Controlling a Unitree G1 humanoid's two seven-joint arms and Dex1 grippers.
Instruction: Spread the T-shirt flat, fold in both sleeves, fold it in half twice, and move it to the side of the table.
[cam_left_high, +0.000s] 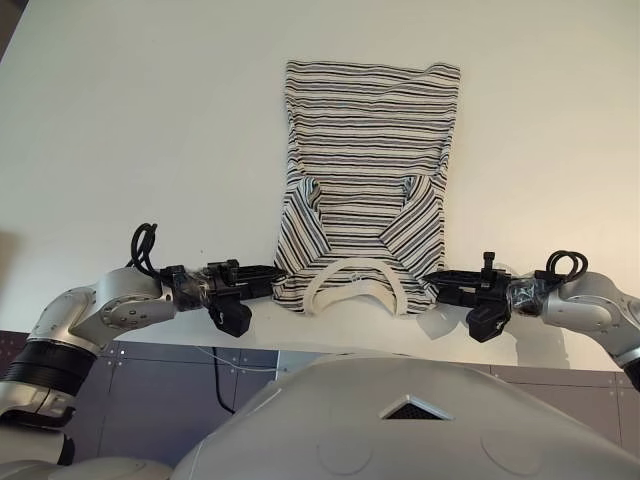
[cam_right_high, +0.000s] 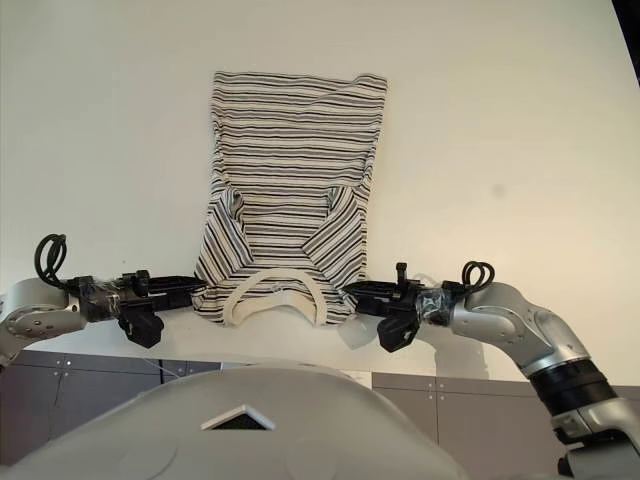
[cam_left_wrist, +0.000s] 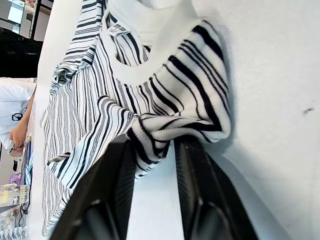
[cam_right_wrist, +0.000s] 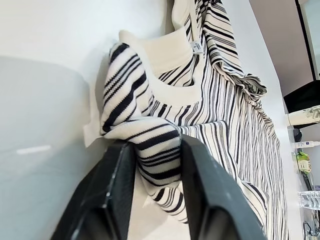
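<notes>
From the head views, one striped T-shirt (cam_left_high: 365, 130) lies on the white table (cam_left_high: 120, 120), with its collar (cam_left_high: 355, 287) at the near edge and its two sleeves folded in over the chest. Two grippers sit at the near corners, the left gripper (cam_left_high: 268, 279) at the left shoulder and the right gripper (cam_left_high: 432, 283) at the right. In the left wrist view, two black fingers (cam_left_wrist: 120, 190) pinch a bunch of striped cloth. In the right wrist view, two fingers (cam_right_wrist: 117, 190) likewise clamp the fabric.
</notes>
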